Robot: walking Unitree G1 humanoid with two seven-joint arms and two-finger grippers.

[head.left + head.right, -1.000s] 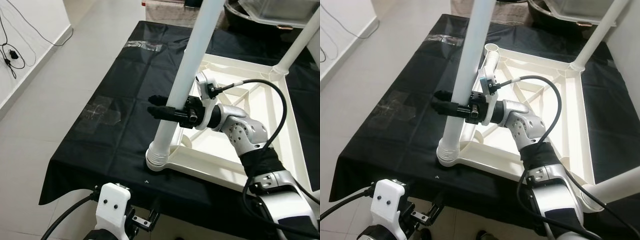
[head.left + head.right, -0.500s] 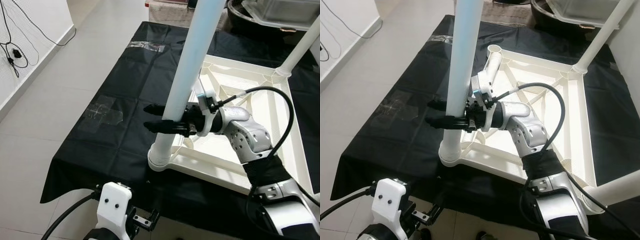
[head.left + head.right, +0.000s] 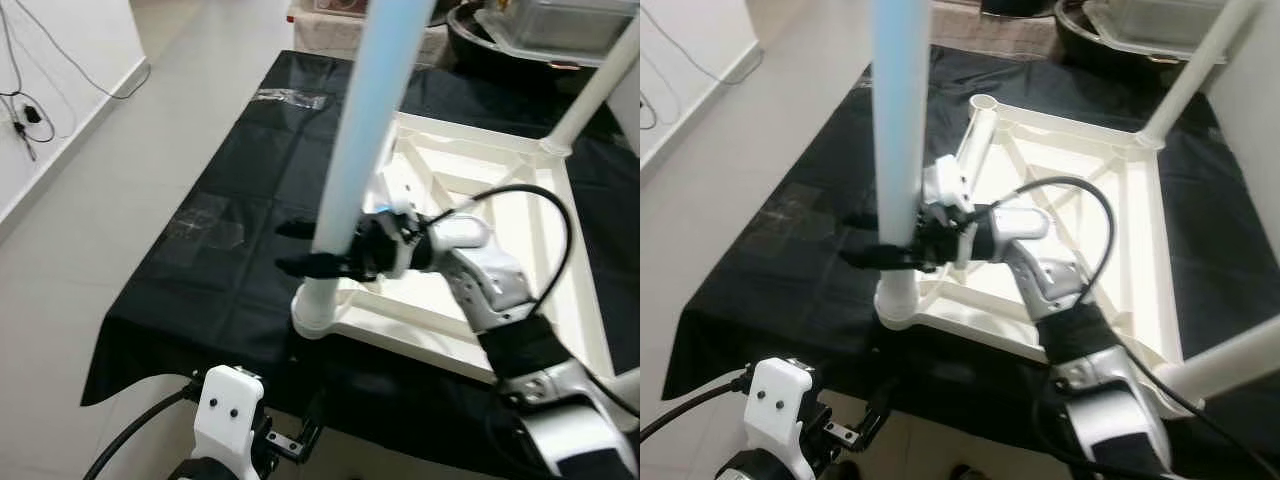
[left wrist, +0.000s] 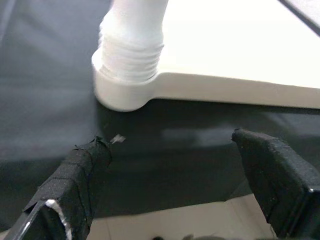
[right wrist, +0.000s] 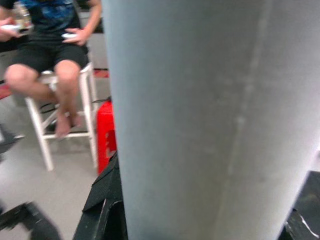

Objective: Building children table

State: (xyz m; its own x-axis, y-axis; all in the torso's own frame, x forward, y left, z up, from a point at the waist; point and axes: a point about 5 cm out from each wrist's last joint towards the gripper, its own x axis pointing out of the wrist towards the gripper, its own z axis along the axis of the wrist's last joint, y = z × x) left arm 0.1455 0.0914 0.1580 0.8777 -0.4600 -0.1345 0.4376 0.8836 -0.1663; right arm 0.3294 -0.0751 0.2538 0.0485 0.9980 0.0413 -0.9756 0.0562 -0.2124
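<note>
Your right hand (image 3: 318, 247) is clamped around the tall white plastic tube leg (image 3: 352, 155), its black fingers reaching past the leg on both sides, just above the ribbed collar where the leg meets the near corner socket of the white plastic upturned tabletop frame (image 3: 455, 340). The leg stands upright in that socket; whether it is fully seated, you can't tell from here. Farther from the hand, other white legs already rise from the frame's corners, and one far corner socket (image 3: 986, 103) looks empty, so judge the build as more than halfway, with at least one leg left.

Your left hand (image 4: 170, 185) hangs unclenched and idle just off the near edge, fingers wide apart, pointing at that same corner.

The frame lies on a black cloth-covered table (image 3: 230, 170). The gripped corner sits close to the cloth's near edge, so you have little margin toward yourself; there is open cloth beyond the fingertips, and bare floor past that.
</note>
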